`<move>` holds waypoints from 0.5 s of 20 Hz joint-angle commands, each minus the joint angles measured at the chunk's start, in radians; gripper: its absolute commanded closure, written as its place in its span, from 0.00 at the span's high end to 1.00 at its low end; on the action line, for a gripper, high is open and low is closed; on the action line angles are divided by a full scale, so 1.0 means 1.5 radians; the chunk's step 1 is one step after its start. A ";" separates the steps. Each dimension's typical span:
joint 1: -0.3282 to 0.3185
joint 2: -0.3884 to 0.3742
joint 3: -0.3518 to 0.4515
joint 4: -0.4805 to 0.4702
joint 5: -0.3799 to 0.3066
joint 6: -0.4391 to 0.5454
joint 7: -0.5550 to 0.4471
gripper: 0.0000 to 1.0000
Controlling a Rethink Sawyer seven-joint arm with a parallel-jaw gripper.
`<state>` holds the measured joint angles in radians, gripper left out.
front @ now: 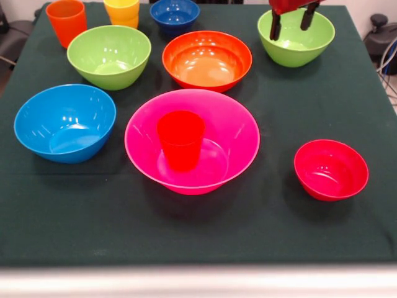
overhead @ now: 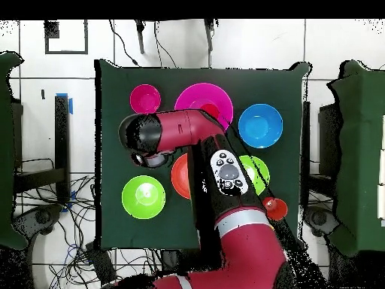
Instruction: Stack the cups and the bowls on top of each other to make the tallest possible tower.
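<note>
The large pink bowl (front: 192, 133) (overhead: 197, 98) sits mid-table with a red cup (front: 181, 139) standing inside it. Behind it is the orange bowl (front: 207, 59). Lime green bowls stand at the back left (front: 109, 56) and back right (front: 296, 38) (overhead: 143, 196). The light blue bowl (front: 65, 122) (overhead: 260, 125) is at the left and the small red bowl (front: 330, 169) at the right. A small dark blue bowl (front: 175, 13), an orange cup (front: 66, 20) and a yellow cup (front: 122, 11) line the far edge. My gripper (front: 291, 22) hangs open and empty high above the table, in front of the back-right green bowl.
The table wears a dark green cloth (front: 198, 230); a wide bare strip of it lies along the near edge. In the overhead view the red arm (overhead: 225, 173) covers much of the orange bowl and one green bowl. Cables lie on the floor around the table.
</note>
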<state>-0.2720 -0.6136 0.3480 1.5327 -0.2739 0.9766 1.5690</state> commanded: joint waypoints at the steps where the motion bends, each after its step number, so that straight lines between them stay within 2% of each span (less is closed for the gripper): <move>1: 0.003 0.036 -0.026 0.026 -0.004 -0.045 0.096 1.00; 5: -0.005 0.036 -0.032 0.034 -0.001 -0.059 0.093 1.00; 10: -0.023 0.008 -0.036 0.076 0.003 -0.089 0.089 1.00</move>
<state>-0.2821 -0.6161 0.3167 1.5515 -0.2737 0.9607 1.5690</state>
